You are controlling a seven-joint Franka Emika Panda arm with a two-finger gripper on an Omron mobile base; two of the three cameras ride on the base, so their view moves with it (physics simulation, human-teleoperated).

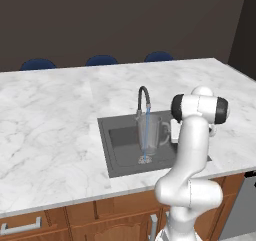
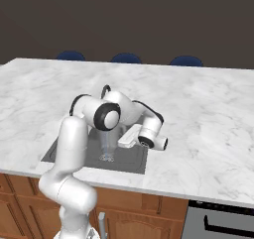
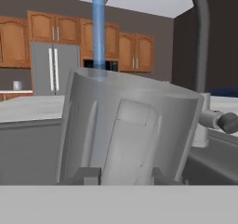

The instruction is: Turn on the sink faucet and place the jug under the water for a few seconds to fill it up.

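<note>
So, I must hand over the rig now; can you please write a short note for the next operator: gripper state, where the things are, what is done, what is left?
Gripper: shut on the handle of the translucent grey glass-like jug.
Jug: upright in the dark grey rectangular sink, under the spout of the slim dark gooseneck faucet.
Water: the thin light-blue stream runs from the spout into the jug's open top.
Done: faucet is on, jug is placed under the water.
Left: keep the jug there for a few seconds to fill. How full it is I cannot tell.
</note>
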